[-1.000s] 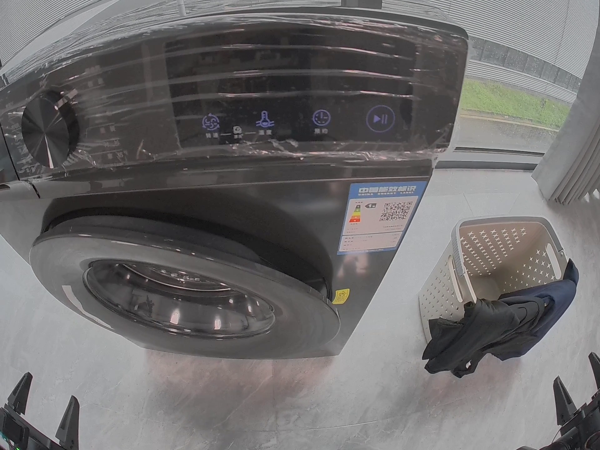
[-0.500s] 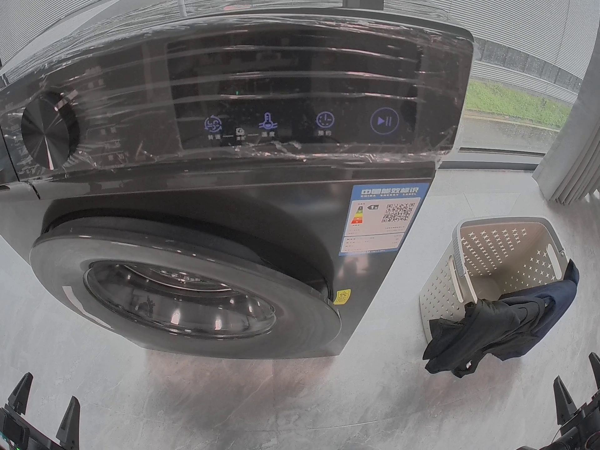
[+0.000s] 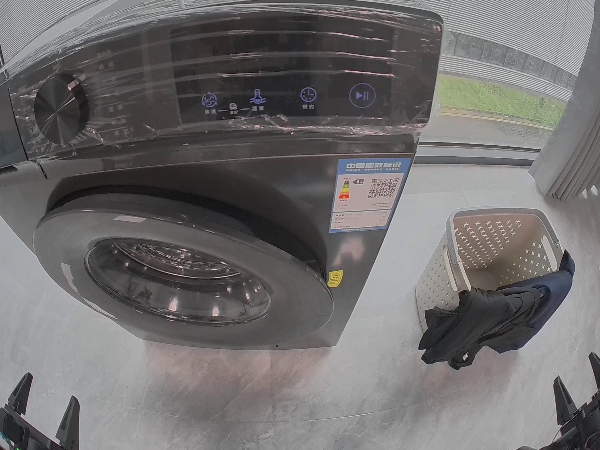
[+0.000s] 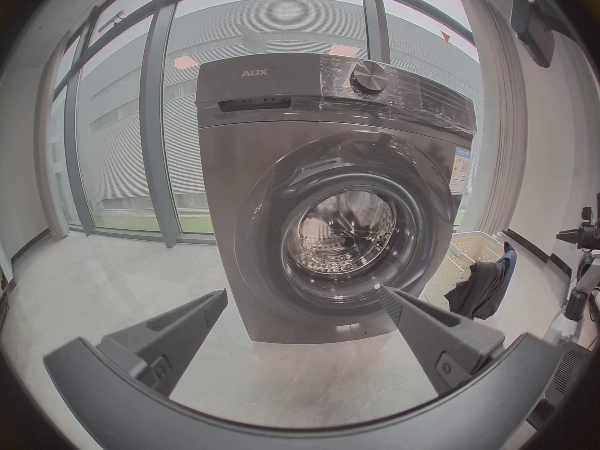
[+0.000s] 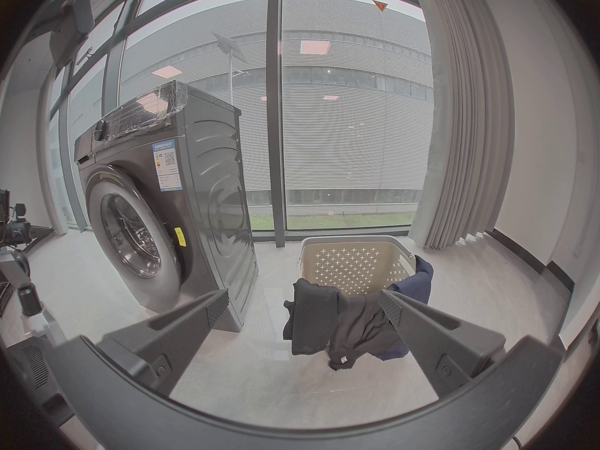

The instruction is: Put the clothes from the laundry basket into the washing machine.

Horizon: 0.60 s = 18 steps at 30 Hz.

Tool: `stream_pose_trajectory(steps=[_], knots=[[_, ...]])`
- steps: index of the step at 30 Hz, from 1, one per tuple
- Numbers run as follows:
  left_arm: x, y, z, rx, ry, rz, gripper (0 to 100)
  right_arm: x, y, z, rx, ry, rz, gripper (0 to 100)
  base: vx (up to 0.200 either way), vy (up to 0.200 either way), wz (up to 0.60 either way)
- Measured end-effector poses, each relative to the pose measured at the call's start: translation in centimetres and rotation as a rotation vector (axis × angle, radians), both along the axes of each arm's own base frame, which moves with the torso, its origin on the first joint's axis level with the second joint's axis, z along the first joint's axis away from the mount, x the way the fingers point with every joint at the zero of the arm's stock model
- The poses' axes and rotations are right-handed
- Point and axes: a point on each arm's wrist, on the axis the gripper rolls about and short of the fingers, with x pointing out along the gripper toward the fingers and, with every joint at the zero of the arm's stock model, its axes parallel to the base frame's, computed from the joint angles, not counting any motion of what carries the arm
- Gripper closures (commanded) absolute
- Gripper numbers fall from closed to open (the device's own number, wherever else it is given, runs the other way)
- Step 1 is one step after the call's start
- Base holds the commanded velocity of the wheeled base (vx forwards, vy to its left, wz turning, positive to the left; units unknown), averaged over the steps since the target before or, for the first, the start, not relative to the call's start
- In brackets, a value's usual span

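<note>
Low at my sides, my left gripper (image 3: 47, 396) and right gripper (image 3: 576, 377) hang with jaws wide open over glossy floor (image 3: 281, 395). Beyond, limp dark clothes (image 3: 478, 326) drape over the near rim of the perforated laundry basket (image 3: 434, 279), beside the washing machine (image 3: 262, 182), its round glass door (image 3: 178, 279) shut.

Washing machine (image 3: 250, 176): dark metallic grey with blue panel icons.
Label (image 3: 369, 192): blue and white, small coloured bars.
Sticker (image 3: 335, 278): yellow.
Laundry basket (image 3: 436, 277): cream, star cut-out pattern.
Clothes (image 3: 470, 325): black and navy blue.
Floor (image 3: 312, 395): pale grey, marbled.
</note>
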Motion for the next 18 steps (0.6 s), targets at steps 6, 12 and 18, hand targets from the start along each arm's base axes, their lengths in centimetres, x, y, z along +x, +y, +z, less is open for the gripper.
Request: stream_pose_trajectory(steps=[6, 12, 18], knots=[[0.00, 0.00, 0.00, 0.000, 0.000, 0.000, 0, 0.00, 0.00, 0.00, 0.000, 0.000, 0.000, 0, 0.000, 0.200, 0.00], [0.00, 0.00, 0.00, 0.001, 0.000, 0.000, 0, 0.00, 0.00, 0.00, 0.000, 0.000, 0.000, 0, 0.000, 0.133, 0.00], [0.00, 0.00, -0.01, 0.007, 0.001, 0.000, 0, 0.00, 0.00, 0.00, 0.000, 0.000, 0.000, 0, 0.000, 0.000, 0.00]])
